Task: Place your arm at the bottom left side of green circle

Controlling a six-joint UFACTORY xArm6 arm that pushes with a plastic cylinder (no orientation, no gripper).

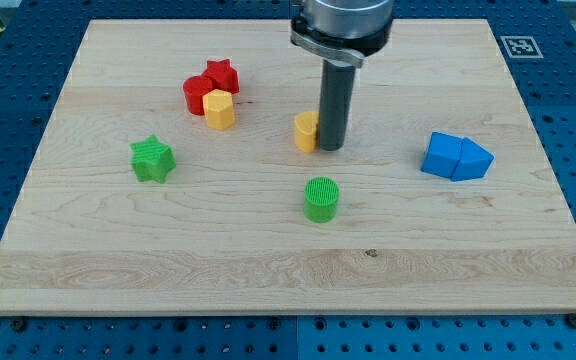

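**Green circle sits below the rod, tip parked by a yellow block**

Green circle (321,198) stands alone on the wooden board (288,270), a little toward the view's bottom from the board's middle. The rod's tip (331,149) rests above it in the view — near, but apart from it and slightly to its right. The arm carries no gripper; it ends only in the dark rod, so there is nothing to open or close.

Touching the tip's left side is a small yellow block (306,131), partly hidden by the rod, its shape hard to make out. Toward the view's upper left lies a tight cluster — a red star (222,75), a red block (197,93) whose shape cannot be told, and a yellow hexagon-like block (219,109), all pressed together. A green star (153,159) sits at the view's left, well apart from the circle. At the view's right, two blue blocks (456,157) lie against each other.
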